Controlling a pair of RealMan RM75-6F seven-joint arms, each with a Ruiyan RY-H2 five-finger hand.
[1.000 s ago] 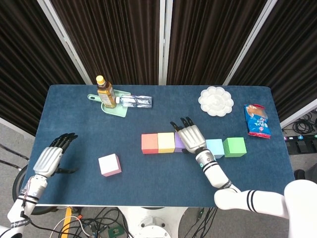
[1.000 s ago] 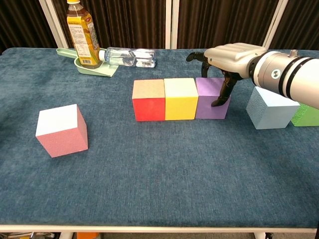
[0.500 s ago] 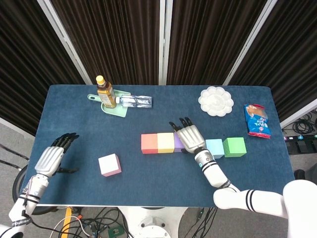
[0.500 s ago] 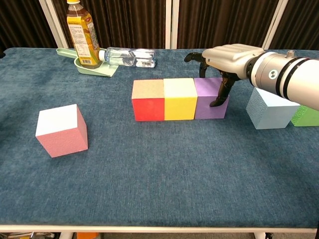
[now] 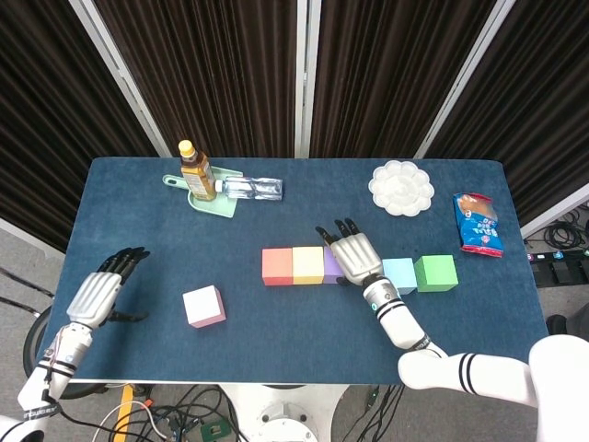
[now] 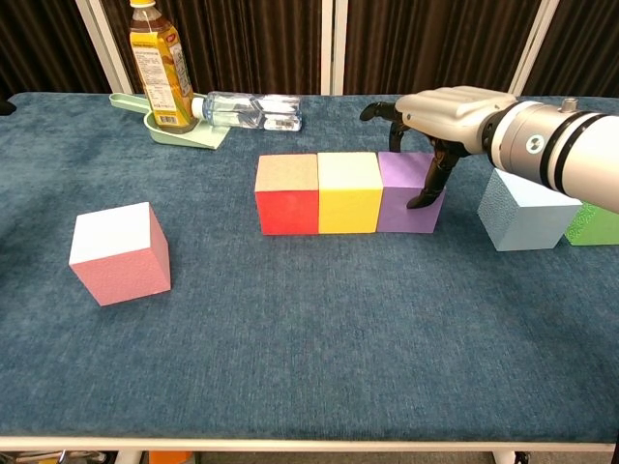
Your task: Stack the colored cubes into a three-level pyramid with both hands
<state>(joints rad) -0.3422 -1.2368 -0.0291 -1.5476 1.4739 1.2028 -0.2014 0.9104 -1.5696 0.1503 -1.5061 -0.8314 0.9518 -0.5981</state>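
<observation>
red cube [image 6: 287, 193], yellow cube [image 6: 348, 191], purple cube [image 6: 406, 192]; pink cube [image 6: 118, 252], blue tablecloth [image 6: 309, 329]

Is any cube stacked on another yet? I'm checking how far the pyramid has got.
No, the red cube, yellow cube and purple cube sit side by side on the table, with nothing on top.

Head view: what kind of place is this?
Likely a lab or robot data-collection booth, not a home: dark curtains in metal frames wall off the table, loose cables lie beneath it, and foam cubes like the pink cube serve as props.
</observation>
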